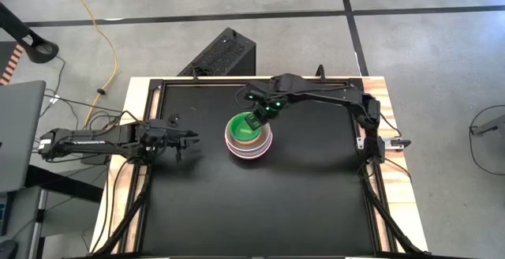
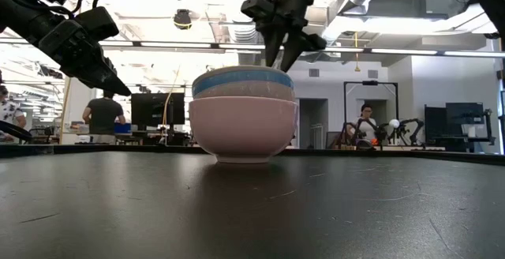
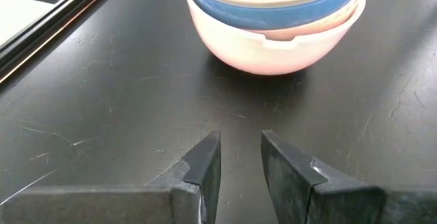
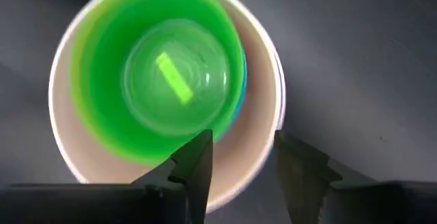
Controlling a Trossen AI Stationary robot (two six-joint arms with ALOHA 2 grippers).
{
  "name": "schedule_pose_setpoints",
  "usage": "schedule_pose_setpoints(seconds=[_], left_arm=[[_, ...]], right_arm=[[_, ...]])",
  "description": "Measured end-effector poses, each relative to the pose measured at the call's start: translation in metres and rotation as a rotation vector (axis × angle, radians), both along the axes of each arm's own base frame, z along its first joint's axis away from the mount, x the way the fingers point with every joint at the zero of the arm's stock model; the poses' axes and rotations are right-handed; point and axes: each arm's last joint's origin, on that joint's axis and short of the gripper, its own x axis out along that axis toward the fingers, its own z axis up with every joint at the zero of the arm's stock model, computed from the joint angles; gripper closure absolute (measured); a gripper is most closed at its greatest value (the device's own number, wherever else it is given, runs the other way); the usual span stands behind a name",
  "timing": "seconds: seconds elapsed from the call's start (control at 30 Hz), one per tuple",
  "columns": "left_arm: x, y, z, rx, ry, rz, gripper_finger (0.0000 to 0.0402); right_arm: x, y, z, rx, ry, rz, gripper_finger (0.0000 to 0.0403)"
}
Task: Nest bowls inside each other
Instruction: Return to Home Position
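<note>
— Lifting straight up first is the best way to go home, right?

— I think so. The right tool hangs just above the stack of bowls, over one edge of it. If it swings sideways too soon, it may bump a rim and knock the stack.

— Is it holding anything?

— No. Its two fingers are a little way apart and nothing is between them.

— Where are the bowls?

— In the middle of the counter, all in one pile. The green bowl sits inside on top. A blue bowl is under it, and the pink bowl is on the outside at the bottom.

— And the other arm?

— The left tool is near the pile, on its left side, not touching it. It points at the bowls. Its fingers have a small gap and hold nothing. I think it should pull back away from the pile, not push forward.
</note>
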Motion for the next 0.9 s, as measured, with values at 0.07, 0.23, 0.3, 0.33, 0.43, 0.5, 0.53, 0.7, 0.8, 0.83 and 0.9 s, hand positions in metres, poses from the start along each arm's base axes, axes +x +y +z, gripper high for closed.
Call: schedule_pose_setpoints(seconds=[0.07,0.23,0.3,0.33,0.43,0.5,0.53,0.7,0.8,0.83,0.9], left_arm=[[0.0,0.0,0.0,0.001,0.0,0.0,0.0307],[0.0,0.0,0.0,-0.002,-0.001,0.001,0.0307],[0.0,0.0,0.0,-0.006,-0.003,0.004,0.0307],[0.0,0.0,0.0,-0.006,-0.003,0.005,0.0307],[0.0,0.0,0.001,-0.006,-0.011,0.006,0.0307],[0.001,0.0,0.002,-0.004,-0.031,0.006,0.0307],[0.002,0.0,0.004,0.0,-0.049,0.005,0.0307],[0.007,0.0,0.016,0.033,-0.18,-0.01,0.0307],[0.009,-0.002,0.021,0.036,-0.226,-0.036,0.0307],[0.009,-0.003,0.021,0.037,-0.228,-0.043,0.0307],[0.009,-0.005,0.021,0.053,-0.228,-0.045,0.0307]], right_arm=[[-0.004,0.005,0.005,-0.008,0.0,0.031,0.0226],[-0.016,0.035,0.027,-0.085,-0.027,0.146,0.0228],[-0.02,0.053,0.034,-0.139,-0.034,0.217,0.023],[-0.022,0.064,0.038,-0.169,-0.037,0.263,0.0231],[-0.033,0.104,0.048,-0.239,-0.06,0.491,0.0234],[-0.041,0.132,0.052,-0.295,-0.11,0.617,0.0235],[-0.045,0.145,0.053,-0.331,-0.155,0.664,0.0236],[-0.077,0.183,0.049,-0.517,-0.402,0.816,0.0239],[-0.097,0.182,0.031,-0.556,-0.561,0.831,0.0239],[-0.103,0.178,0.023,-0.564,-0.602,0.82,0.0239],[-0.117,0.167,0.007,-0.588,-0.666,0.785,0.0239]])
